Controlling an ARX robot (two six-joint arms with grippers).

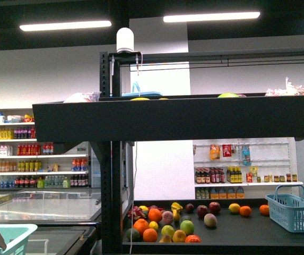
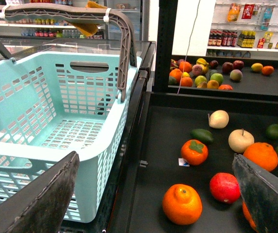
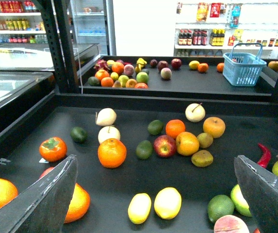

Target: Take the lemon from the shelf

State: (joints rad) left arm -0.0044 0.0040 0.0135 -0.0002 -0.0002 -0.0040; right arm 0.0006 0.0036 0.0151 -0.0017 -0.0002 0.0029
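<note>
The right gripper [image 3: 154, 162] is hanging over a tier of the shelf [image 3: 255, 136] with its jaws spread wide, gripping nothing. The lemon [image 3: 168, 203] is lying on that tier in the gap between the two dark fingers [image 3: 46, 204], and neither one is touching it. One slimmer yellow fruit [image 3: 139, 208] is lying right against the lemon.

Farther out on the same tier, one red apple [image 3: 164, 145] is sitting among three dark green fruits [image 3: 144, 149]. Three pale cream fruits [image 3: 106, 116] are resting deeper in, toward the shelf's back wall. One red chilli [image 3: 264, 155] is lying near the shelf's right side.

The left gripper [image 2: 154, 158] is also standing wide open and empty, hovering over the shelf's left edge. One teal basket [image 2: 56, 126] with a grey handle is standing just beside the shelf on that side, with nothing inside it. On the tier under this gripper, one persimmon [image 2: 194, 152] is lying near two pale fruits [image 2: 240, 141].

Behind the shelf, a second dark tier [image 1: 258, 226] is carrying a heap of mixed fruit and one blue basket [image 1: 291, 210]. In the front view neither arm is showing, and the deep black lip of the shelf's upper tier is running across the middle.
</note>
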